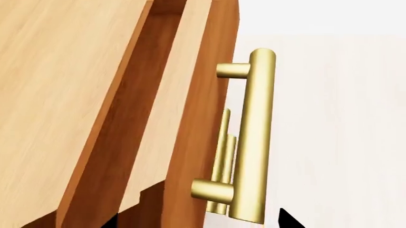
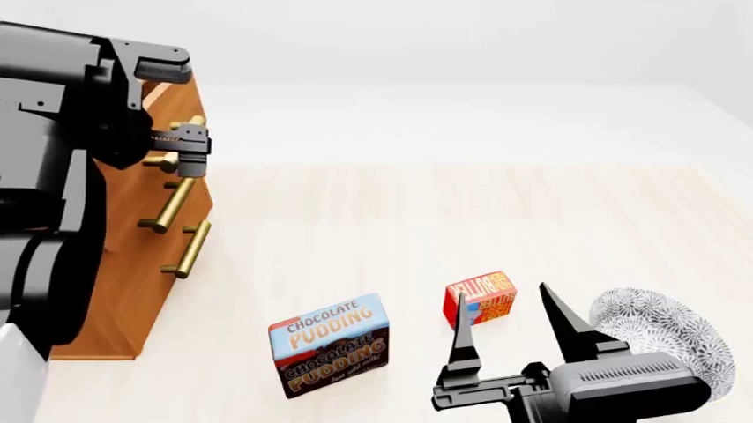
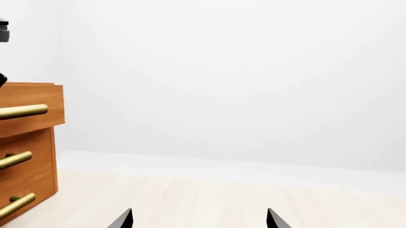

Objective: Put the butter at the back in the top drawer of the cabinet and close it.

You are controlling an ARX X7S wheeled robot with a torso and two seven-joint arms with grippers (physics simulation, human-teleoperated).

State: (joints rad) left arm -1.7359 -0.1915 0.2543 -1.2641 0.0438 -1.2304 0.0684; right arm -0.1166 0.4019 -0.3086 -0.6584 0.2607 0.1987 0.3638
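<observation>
Butter [image 2: 481, 299]: on floor, just ahead of my right gripper [image 2: 516, 328], beside pudding box [image 2: 330, 345], well apart from cabinet [image 2: 130, 291]. Right fingers spread, holding nothing (prob. lined up for the pick). Top drawer [image 3: 28, 111]: pulled out a little, not yet enough to receive it. My left gripper [image 2: 189, 145] at its handle [image 1: 254, 137]; whether it's clamped, can't tell. Left wrist view shows the gap behind drawer front; head view doesn't. Patterned object [image 2: 665, 330] beside right arm.
</observation>
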